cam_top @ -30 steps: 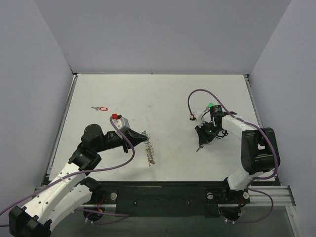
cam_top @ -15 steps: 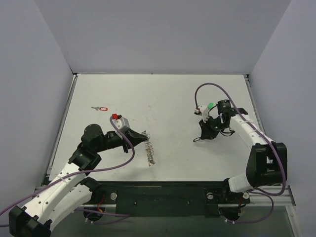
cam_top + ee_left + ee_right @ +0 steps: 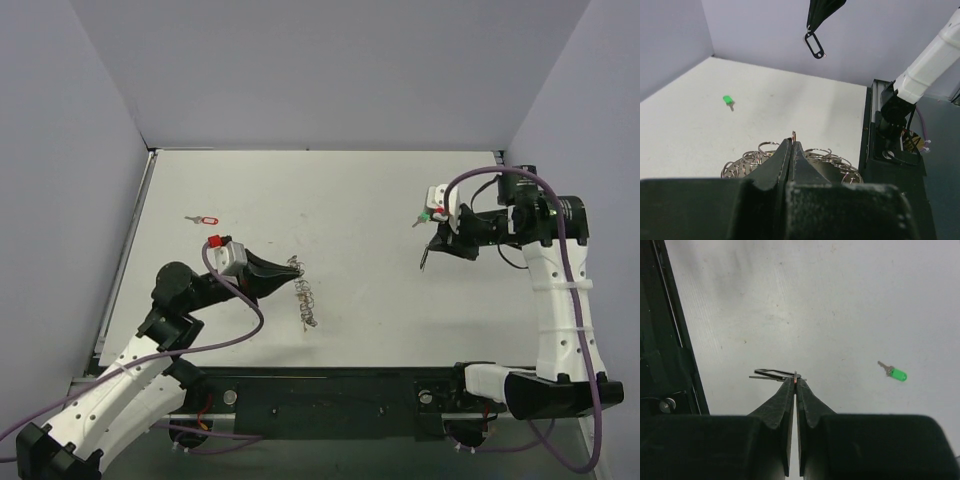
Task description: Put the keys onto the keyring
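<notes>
Altogether three keys and one keyring show. Near the table's (image 3: 370,190) left edge lies a red key (image 3: 205,219) with a thin silver shank. The left gripper (image 3: 290,270) is clamped on one loop of the keyring (image 3: 305,300), a tangled bunch of silver wire rings trailing toward the near edge. Toward the right edge, the right gripper (image 3: 795,382) pinches a dark key (image 3: 771,373) in the air. A green key (image 3: 424,216) lies just beyond it.

Left pincer (image 3: 792,143) pinches the keyring (image 3: 747,161) — green key (image 3: 728,100) lies beyond.
</notes>
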Robot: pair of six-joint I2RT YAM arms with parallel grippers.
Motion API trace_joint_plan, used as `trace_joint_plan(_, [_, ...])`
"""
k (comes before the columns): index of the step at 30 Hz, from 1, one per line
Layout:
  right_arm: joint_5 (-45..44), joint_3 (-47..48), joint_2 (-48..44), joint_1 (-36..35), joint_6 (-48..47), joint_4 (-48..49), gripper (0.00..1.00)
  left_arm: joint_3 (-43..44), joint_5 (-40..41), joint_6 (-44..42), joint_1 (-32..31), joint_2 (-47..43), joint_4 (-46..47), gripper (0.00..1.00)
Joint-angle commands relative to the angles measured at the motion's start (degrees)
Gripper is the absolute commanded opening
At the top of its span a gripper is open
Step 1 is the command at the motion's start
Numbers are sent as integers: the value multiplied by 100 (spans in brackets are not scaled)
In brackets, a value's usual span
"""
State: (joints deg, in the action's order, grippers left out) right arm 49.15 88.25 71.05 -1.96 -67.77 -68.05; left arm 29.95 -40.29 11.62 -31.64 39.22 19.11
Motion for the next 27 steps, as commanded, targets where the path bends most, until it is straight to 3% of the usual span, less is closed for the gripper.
trace_joint_plan(1, [736, 561, -187, 2, -624, -1799, 0, 212, -75, 113, -158, -47, 1305, 0])
trace_joint_plan(3, [1305, 519, -319, -15, -369, -1659, 0, 352, -75, 87, -298, 146, 1481, 0])
trace_joint_plan(7, [2036, -191, -863, -59, -920, -1387, 0, 687, -49, -176, -684, 769, 1596, 0])
trace_joint_plan(14, [1608, -1080, -1461, -761, -731, -746, 0, 924, 57, -669, -1151, 1588, 2052, 0])
trace_joint_plan(17, [1467, -1310, -1559, -999, -246, 263, 0, 1003, 74, -862, -1213, 1851, 2272, 0])
trace_joint_plan(20, [1230, -1485, -1576, -1359, -631, 529, 0, 1047, 215, -1100, -1275, 2010, 2403, 0])
trace_joint_plan(22, [1089, -1809, -1760, -1544, -345, 1116, 0, 1030, 232, -1135, -1275, 2072, 2483, 0])
trace_joint_plan(24, [739, -2361, -2155, -1834, 591, 2257, 0, 960, 259, -1363, -1283, 2124, 2553, 0])
trace_joint_plan(26, [283, -2959, -2586, -2203, 1480, 4037, 0, 793, 329, -1399, -1292, 2142, 2781, 0])
trace_joint_plan(27, [175, -3258, -2805, -2465, 1677, 4315, 0, 619, 390, -1390, -1292, 2125, 2869, 0])
